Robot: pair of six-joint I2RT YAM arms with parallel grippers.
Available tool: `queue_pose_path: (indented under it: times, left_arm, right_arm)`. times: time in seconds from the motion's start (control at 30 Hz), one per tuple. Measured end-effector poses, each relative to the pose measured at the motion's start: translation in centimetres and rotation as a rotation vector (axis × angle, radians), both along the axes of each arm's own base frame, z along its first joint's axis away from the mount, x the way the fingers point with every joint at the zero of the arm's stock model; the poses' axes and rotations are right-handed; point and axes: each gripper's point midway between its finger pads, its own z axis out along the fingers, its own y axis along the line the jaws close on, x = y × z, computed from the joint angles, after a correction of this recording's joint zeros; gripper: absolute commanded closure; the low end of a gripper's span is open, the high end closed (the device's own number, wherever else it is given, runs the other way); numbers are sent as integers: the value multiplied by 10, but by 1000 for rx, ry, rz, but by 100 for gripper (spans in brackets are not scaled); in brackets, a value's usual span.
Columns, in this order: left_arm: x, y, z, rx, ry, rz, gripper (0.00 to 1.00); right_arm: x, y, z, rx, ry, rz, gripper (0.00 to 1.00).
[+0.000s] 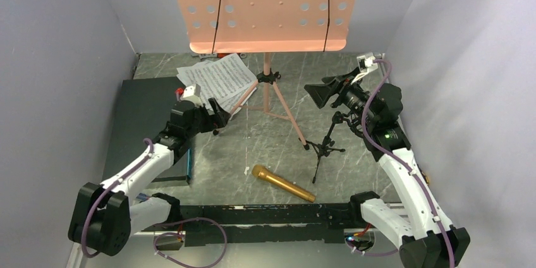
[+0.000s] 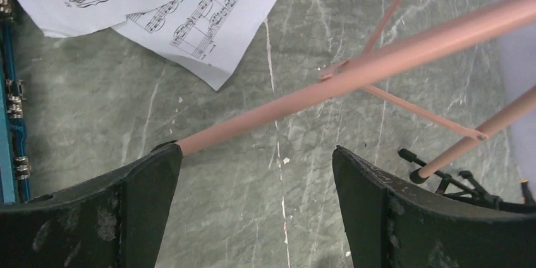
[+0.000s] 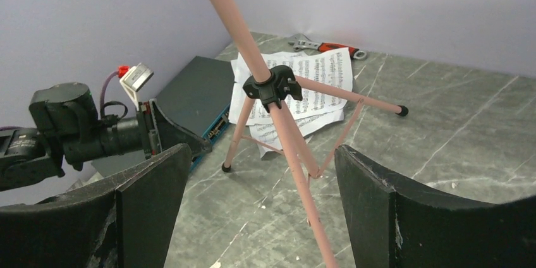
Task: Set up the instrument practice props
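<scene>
The pink perforated music stand stands on its tripod legs at the back middle. White sheet-music pages lie on the table by its left leg. The gold microphone lies flat near the front. The small black mic stand stands upright to the right. My left gripper is open and low, at the foot of the left tripod leg; the pages lie beyond it. My right gripper is open and empty, raised above the mic stand, facing the music stand's pole.
A dark flat case lies along the left side, its blue edge beside my left fingers. A wrench with a red handle lies at the back wall. Purple walls close in on both sides and the back.
</scene>
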Motion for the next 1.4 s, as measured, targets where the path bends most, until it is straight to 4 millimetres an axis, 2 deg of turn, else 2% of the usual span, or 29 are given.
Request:
queue_pose_path:
  times: [0.23, 0.4, 0.5, 0.63, 0.8, 0.87, 1.0, 1.23, 1.4]
  left_arm:
    - [11, 19, -20, -110, 110, 58, 6]
    - [18, 36, -45, -147, 213, 125, 14]
    - [26, 45, -53, -145, 255, 160, 17]
    - [43, 57, -48, -130, 256, 197, 19]
    - [73, 93, -33, -146, 221, 277, 24]
    - [82, 112, -33, -156, 218, 318, 27]
    - [96, 135, -42, -176, 246, 357, 34]
    - [124, 141, -59, -197, 287, 318, 50]
    - [140, 143, -62, -188, 282, 297, 57]
  right_arm:
    - [-2, 2, -8, -5, 19, 17, 11]
    - [-3, 2, -13, -9, 34, 17, 11]
    - [-3, 2, -19, -11, 44, 17, 11]
    - [-5, 4, -30, -3, 67, 31, 11]
    - [-3, 13, -39, 6, 98, 83, 11]
    - [0, 15, -45, 6, 120, 97, 11]
    - [0, 19, -50, 15, 147, 116, 11]
    - [-1, 23, -49, 35, 159, 145, 11]
    - [-1, 23, -50, 38, 167, 147, 11]
